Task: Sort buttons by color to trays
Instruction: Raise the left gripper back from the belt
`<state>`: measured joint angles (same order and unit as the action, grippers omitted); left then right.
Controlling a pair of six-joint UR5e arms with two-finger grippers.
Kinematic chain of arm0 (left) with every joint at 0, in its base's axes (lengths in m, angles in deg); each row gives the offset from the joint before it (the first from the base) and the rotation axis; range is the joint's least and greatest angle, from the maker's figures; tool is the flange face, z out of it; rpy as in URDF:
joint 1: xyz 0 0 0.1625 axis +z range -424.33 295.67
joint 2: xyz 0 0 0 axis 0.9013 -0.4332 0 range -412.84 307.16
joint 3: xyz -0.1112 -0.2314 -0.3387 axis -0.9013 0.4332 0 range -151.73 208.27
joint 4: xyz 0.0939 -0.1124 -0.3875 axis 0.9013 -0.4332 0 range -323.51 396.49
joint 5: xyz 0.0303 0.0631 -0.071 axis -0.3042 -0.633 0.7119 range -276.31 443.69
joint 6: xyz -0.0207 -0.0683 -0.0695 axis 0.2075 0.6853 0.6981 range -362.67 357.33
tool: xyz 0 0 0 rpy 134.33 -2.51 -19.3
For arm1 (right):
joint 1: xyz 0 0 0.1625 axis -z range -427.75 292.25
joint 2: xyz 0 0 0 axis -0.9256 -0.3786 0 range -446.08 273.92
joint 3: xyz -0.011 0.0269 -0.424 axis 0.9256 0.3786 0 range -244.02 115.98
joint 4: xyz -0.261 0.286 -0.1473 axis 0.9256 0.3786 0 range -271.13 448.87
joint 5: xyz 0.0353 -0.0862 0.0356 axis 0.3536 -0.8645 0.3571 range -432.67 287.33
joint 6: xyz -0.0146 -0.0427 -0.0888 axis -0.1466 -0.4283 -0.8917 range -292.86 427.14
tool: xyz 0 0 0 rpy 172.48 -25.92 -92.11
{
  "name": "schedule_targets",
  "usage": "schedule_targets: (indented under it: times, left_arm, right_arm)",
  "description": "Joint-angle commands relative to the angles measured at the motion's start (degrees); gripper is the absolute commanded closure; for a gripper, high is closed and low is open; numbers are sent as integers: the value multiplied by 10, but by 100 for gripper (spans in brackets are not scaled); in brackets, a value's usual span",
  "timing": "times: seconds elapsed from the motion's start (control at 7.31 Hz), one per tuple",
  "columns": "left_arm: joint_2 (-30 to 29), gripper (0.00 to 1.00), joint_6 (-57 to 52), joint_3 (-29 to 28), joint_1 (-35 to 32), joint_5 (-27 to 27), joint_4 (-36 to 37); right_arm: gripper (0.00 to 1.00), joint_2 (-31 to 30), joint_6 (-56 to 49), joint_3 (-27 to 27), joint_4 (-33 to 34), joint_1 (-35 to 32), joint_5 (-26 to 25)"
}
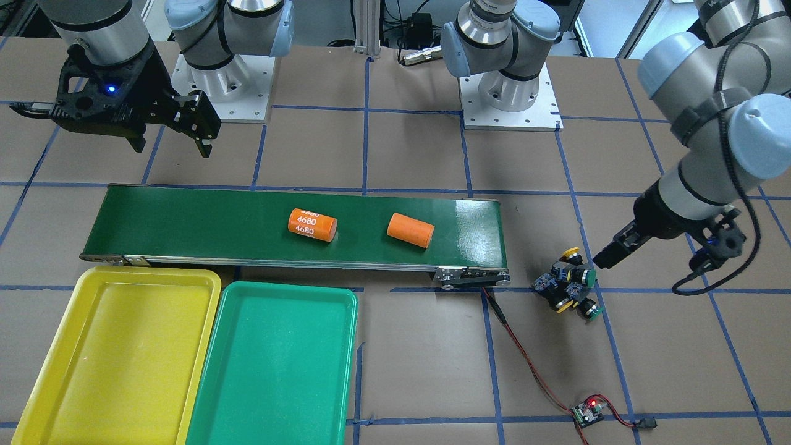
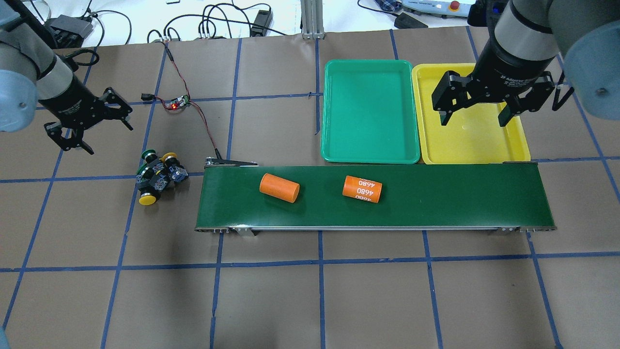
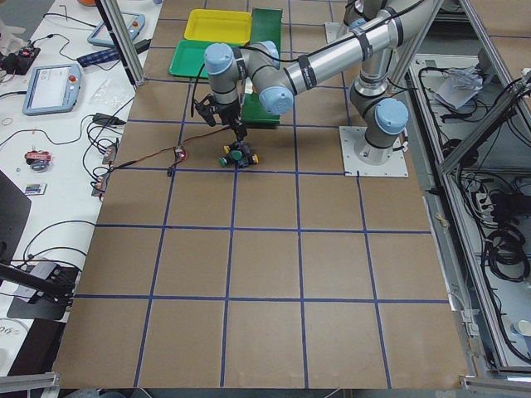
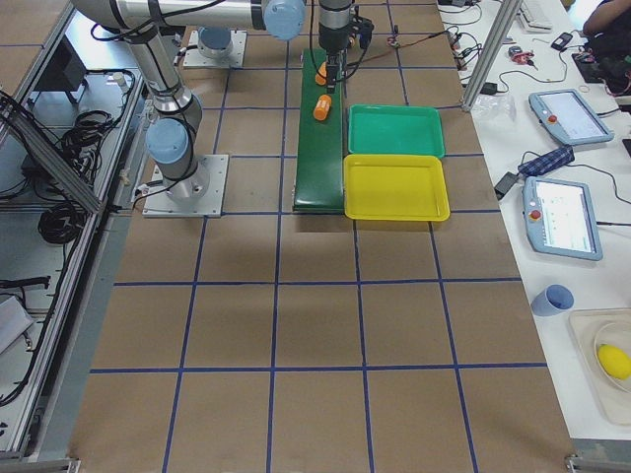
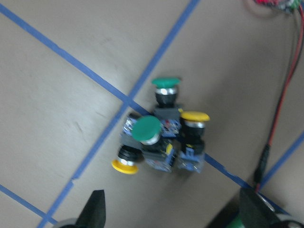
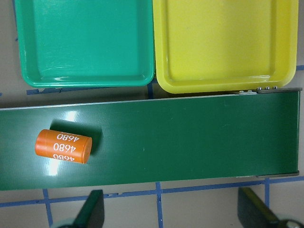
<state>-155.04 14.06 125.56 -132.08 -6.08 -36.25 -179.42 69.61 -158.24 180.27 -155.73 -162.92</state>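
Note:
The buttons [image 5: 161, 142] lie bunched together on the brown table, two green caps and two yellow, off the conveyor's end [image 2: 157, 177] [image 1: 568, 284]. My left gripper [image 2: 109, 138] hangs open above and just beside the cluster, holding nothing; its fingertips [image 5: 95, 209] frame the bottom of the left wrist view. The yellow tray [image 2: 470, 140] and green tray [image 2: 368, 111] sit side by side along the belt, both bare inside. My right gripper [image 2: 473, 121] is open and raised over the belt near the yellow tray [image 6: 223, 42].
A long dark-green conveyor [image 2: 460, 194] carries two orange cylinders, one plain [image 2: 279, 187], one printed "4680" [image 2: 362, 189]. A small circuit board [image 2: 178, 102] with a red light and a red-black wire runs to the belt's end, near the buttons.

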Motion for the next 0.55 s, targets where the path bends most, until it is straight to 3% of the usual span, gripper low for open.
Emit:
schedule_targets:
  times: [0.0,0.41]
  left_arm:
    - [0,0,54,11,15,-1,74]
    - [10,0,44,106,13,-2,107]
  right_arm:
    - [0,0,2,0,-1,0,0]
    - [0,0,2,-4,4,0,1]
